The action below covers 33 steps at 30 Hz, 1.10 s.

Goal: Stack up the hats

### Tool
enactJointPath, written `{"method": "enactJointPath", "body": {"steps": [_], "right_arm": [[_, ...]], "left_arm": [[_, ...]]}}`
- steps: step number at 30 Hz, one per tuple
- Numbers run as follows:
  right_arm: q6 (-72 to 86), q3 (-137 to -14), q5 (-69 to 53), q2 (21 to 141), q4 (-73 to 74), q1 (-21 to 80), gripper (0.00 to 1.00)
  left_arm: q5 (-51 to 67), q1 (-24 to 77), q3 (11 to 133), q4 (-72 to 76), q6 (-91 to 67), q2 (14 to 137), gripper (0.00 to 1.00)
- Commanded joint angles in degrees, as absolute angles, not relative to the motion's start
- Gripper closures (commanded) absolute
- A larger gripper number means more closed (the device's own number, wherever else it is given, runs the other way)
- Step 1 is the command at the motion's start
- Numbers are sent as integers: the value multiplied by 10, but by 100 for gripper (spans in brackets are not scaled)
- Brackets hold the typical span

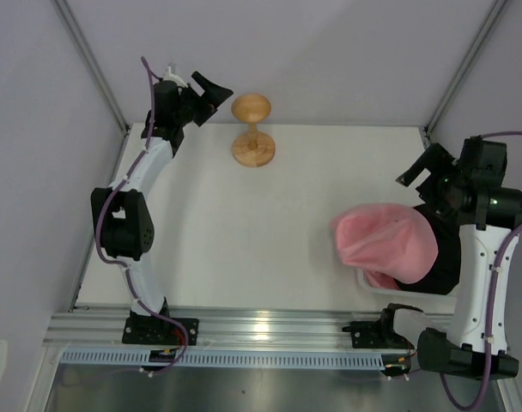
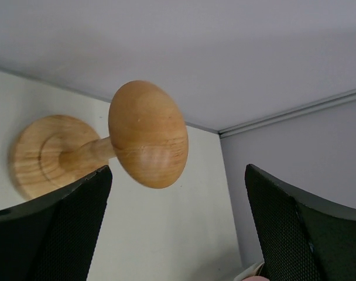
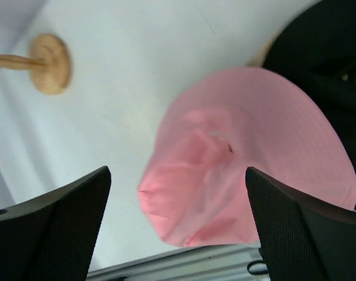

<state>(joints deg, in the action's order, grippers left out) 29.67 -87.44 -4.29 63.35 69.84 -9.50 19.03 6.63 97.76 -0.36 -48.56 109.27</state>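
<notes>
The pink hat (image 1: 385, 243) lies crumpled at the right, draped over the black hat (image 1: 443, 257). In the right wrist view the pink hat (image 3: 248, 158) fills the middle and the black hat (image 3: 318, 52) sits at the upper right. The beige hat is hidden. My right gripper (image 1: 424, 167) is open and empty, just above and behind the pink hat, with its fingers (image 3: 67, 222) spread wide apart. My left gripper (image 1: 211, 96) is open and empty at the far left, its fingers (image 2: 72, 228) pointing at the stand's head from the left without touching it.
The wooden round-topped stand (image 1: 252, 130) stands at the back of the white table (image 1: 244, 240); it also shows in the left wrist view (image 2: 147, 134). A white basket rim (image 1: 368, 279) peeks out under the pink hat. Walls enclose the back and sides.
</notes>
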Motion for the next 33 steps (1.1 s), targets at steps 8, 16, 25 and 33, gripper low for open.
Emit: {"method": "enactJointPath", "body": {"steps": [8, 16, 25, 33], "right_arm": [[256, -1007, -127, 642, 672, -97, 1], [272, -962, -155, 641, 616, -97, 0], [300, -875, -206, 632, 516, -90, 1], [294, -866, -191, 642, 511, -72, 1]], "left_arm": [[191, 76, 962, 139, -604, 1163, 5], [215, 90, 970, 176, -628, 1201, 7], [229, 112, 990, 214, -654, 1236, 19], [217, 118, 977, 276, -678, 1237, 43]]}}
